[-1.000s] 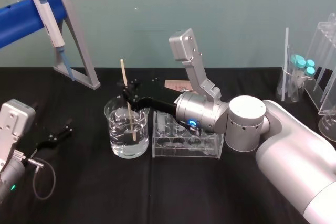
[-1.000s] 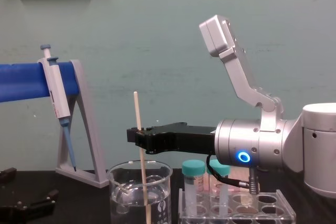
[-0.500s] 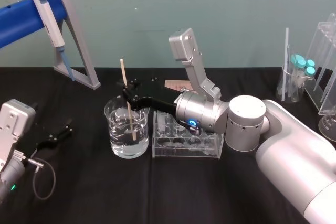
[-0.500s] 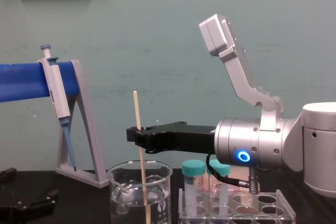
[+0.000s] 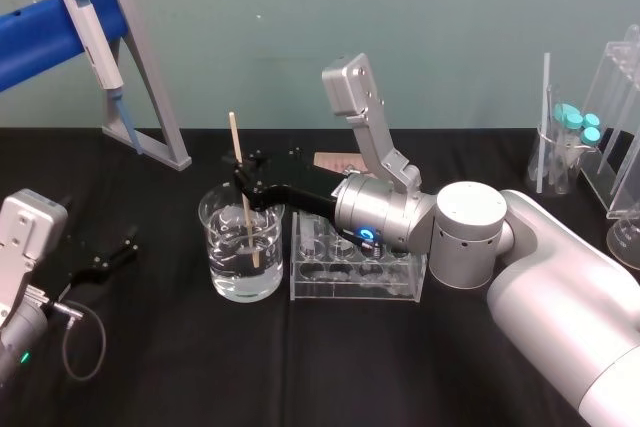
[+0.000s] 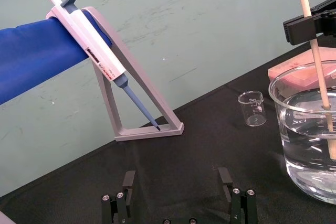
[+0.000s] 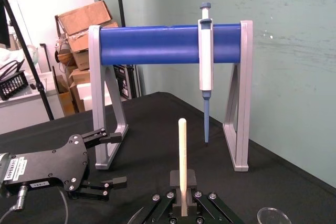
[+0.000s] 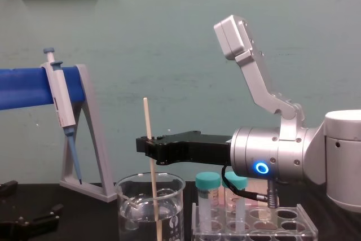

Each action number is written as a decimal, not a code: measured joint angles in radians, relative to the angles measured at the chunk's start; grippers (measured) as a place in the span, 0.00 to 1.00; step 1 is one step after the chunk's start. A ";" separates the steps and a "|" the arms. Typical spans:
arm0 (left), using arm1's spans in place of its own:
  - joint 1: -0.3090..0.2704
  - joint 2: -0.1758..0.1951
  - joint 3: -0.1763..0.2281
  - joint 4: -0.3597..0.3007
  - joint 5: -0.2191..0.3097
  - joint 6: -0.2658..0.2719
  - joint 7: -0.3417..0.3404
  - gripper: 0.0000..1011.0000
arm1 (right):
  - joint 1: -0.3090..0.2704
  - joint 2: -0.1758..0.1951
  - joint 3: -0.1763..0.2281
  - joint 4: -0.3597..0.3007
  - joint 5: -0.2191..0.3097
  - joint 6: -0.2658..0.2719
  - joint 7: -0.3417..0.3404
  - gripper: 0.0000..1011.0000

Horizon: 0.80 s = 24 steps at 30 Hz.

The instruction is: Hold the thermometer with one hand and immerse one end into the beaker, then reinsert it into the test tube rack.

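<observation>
You have one cream rod thermometer [image 5: 236, 147], one wide clear glass beaker [image 5: 222, 267] and one acrylic rack [image 5: 350, 285]. The rack holds two teal-capped tubes [image 8: 208, 196].

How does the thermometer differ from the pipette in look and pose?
The thermometer is a thin cream rod; the pipette is thicker, grey-white with a blue tip. The thermometer is clamped by the right gripper, its lower end in the water-filled beaker; the pipette hangs untouched on the blue bar. Both are long and near upright.

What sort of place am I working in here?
Probably a chemistry-style lab bench: a pipette hangs on its stand, teal-capped tubes stand in the test tube rack, and the right gripper holds the thermometer in the beaker of clear liquid; the left gripper rests beside it.
</observation>
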<state>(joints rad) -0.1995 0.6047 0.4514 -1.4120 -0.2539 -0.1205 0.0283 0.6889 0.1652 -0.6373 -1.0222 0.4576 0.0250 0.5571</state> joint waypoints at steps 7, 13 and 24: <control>0.000 0.000 0.000 0.000 0.000 0.000 0.000 0.99 | 0.000 0.000 0.000 0.000 0.000 0.000 -0.001 0.05; 0.000 0.000 0.000 0.000 0.000 0.000 0.000 0.99 | 0.000 0.000 0.000 0.000 0.000 0.000 -0.001 0.05; 0.000 0.000 0.000 0.000 0.000 0.000 0.000 0.99 | 0.000 0.000 0.000 0.000 0.000 0.000 0.000 0.05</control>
<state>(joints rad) -0.1995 0.6047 0.4514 -1.4120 -0.2539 -0.1205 0.0283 0.6889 0.1652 -0.6372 -1.0224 0.4574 0.0251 0.5568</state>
